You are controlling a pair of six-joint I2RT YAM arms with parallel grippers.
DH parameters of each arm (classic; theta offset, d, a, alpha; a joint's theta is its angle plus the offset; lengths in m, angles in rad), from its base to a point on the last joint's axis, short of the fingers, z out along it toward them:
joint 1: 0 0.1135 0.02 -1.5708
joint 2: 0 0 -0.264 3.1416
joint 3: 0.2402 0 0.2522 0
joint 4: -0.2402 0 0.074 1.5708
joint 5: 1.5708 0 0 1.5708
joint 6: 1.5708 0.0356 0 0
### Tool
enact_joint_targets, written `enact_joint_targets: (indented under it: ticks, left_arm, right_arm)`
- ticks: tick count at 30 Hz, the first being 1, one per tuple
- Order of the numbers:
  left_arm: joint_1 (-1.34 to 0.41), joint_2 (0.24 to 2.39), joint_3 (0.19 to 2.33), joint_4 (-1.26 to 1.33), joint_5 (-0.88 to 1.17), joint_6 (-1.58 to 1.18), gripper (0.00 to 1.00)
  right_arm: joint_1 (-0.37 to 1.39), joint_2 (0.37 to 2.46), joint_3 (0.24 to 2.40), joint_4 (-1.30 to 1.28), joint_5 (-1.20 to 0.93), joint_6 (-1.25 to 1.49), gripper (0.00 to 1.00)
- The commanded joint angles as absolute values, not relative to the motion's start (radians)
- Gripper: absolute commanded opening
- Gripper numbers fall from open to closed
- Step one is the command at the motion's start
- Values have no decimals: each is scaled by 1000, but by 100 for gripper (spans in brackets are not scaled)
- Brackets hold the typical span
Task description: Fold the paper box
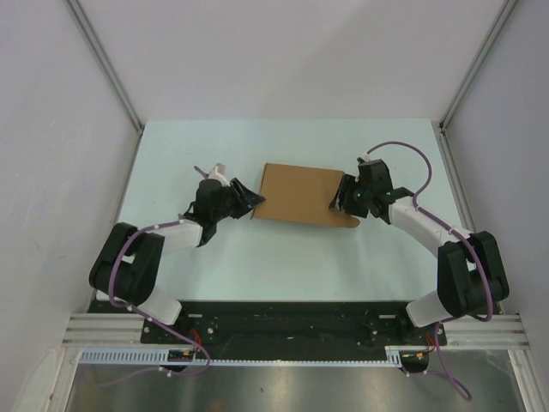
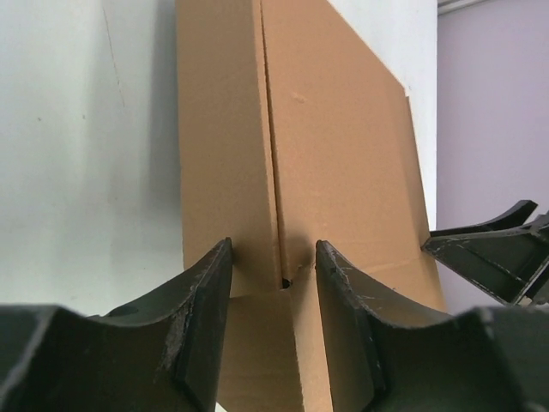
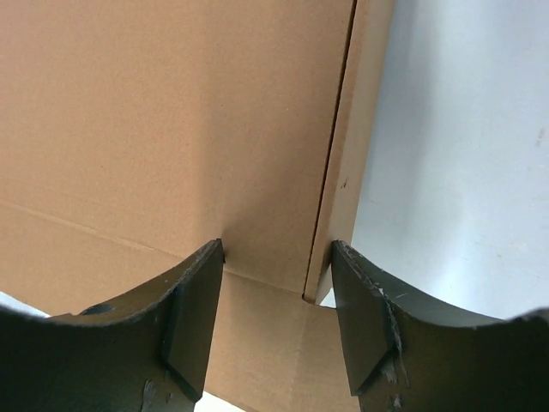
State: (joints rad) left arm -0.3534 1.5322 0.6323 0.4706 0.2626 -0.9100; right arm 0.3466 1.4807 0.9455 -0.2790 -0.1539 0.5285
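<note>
Pale table (image 1: 171,249) with a flat brown paper box (image 1: 300,193) lying at its middle.
The left gripper (image 1: 251,202) sits at the box's left end and the right gripper (image 1: 341,199) at its right end; each has its fingers apart, with cardboard in the gap.

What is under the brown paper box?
The paper box lies flat on the pale table, which shows in front of and behind it. The part of the table right beneath it is covered, and so is anything inside the box.
</note>
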Motion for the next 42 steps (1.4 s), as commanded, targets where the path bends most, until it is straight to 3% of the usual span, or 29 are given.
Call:
enact_joint_targets:
  ticks: [1,19,42]
  left_arm:
    - [-396,1559,653,577,426,-992,47]
    - [-397,1430,914,307,541,-986,47]
    - [-457,1062,634,155,543,-1009,47]
  right_arm:
    - [379,1433,1014,-265,-199,519,59]
    - [328,1459,1198,-376,-308,563,63]
    - [402,1399,1201,-495,-333,537,66]
